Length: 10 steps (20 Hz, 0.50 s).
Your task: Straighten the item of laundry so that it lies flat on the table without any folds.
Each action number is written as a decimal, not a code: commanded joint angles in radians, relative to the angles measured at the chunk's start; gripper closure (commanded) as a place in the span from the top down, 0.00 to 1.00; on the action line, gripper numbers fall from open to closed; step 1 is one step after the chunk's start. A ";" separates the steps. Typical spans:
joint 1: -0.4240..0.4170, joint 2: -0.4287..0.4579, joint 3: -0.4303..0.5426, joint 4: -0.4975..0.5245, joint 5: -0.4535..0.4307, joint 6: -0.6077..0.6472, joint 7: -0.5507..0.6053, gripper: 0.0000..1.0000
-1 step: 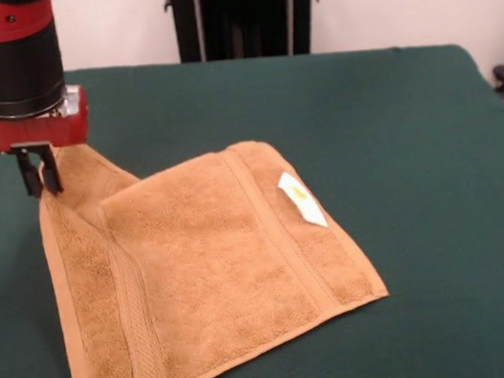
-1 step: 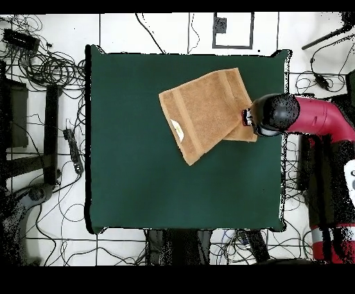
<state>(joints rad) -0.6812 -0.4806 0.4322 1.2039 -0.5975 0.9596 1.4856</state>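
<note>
Gripper [image 1: 40,176] fingers closed, hanging at the towel [image 1: 206,270] corner, holding it up off the table; a fold remains just beside it, rest lies flat on table [image 1: 405,144].

towel [image 1: 206,270] on table [image 1: 405,144], gripper [image 1: 42,173] at corner

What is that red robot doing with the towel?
The red and black robot arm is working on a small orange-tan terry-cloth towel spread on the big dark green cloth-topped table. Its pincer is down at one far corner of the towel. The towel is not flat yet: one part is folded over on top of the rest, with a small white label showing. The pincer is pinching the cloth and holding that corner up off the table.
</note>
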 commanded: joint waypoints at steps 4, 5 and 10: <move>0.023 0.003 0.099 0.069 -0.030 -0.023 -0.282 1.00; 0.023 0.004 0.097 0.069 -0.028 -0.020 -0.275 1.00; 0.031 0.009 0.090 0.060 -0.027 -0.012 -0.250 1.00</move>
<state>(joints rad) -0.6814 -0.4862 0.4328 1.2039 -0.6038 0.9596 1.4849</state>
